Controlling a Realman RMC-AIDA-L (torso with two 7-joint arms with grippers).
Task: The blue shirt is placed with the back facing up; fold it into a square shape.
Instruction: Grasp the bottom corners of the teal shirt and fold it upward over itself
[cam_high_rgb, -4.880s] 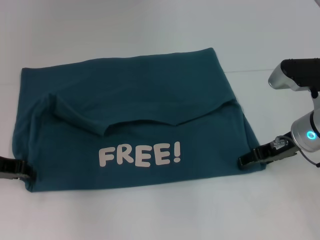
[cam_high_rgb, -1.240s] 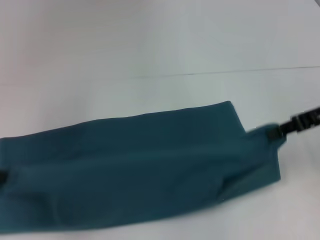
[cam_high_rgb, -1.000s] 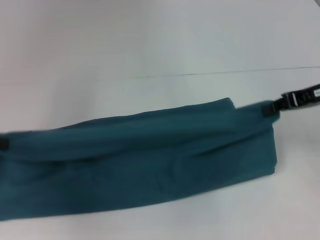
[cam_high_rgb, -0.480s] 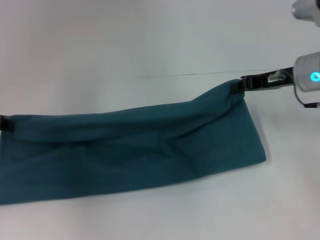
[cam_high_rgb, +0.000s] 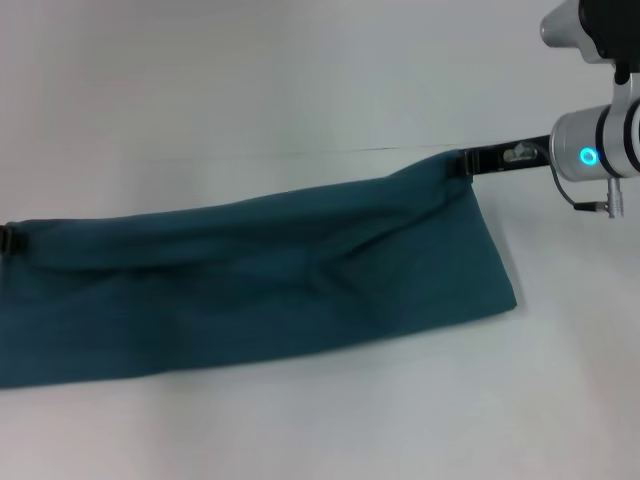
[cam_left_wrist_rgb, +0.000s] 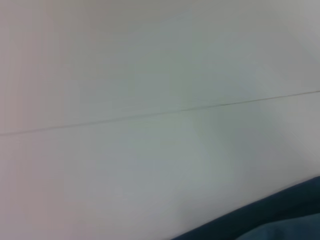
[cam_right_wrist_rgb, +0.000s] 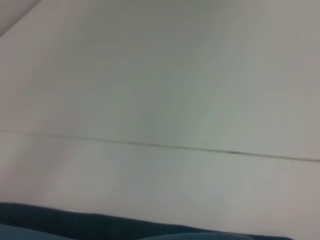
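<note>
Since half a second ago the right gripper (cam_high_rgb: 468, 161) has carried its corner of the blue shirt (cam_high_rgb: 260, 285) a little farther back and inward, and the cloth's right edge has drawn in with it. From the head view, the shirt lies as a long folded band across the white table (cam_high_rgb: 300, 90), plain teal side up, its far edge lifted and stretched between the two arms. The right gripper is clamped on the far right corner, arm reaching in from the right with a blue light glowing on its wrist. At the left edge, the left gripper (cam_high_rgb: 6, 238) barely shows as a dark tip pinching the far left corner. Over to the left wrist view: mostly bare table with a thin seam line, and a sliver of the shirt (cam_left_wrist_rgb: 280, 220) in one corner. The right wrist view gives the same table and seam, with a strip of the shirt (cam_right_wrist_rgb: 100, 225) along one edge.
</note>
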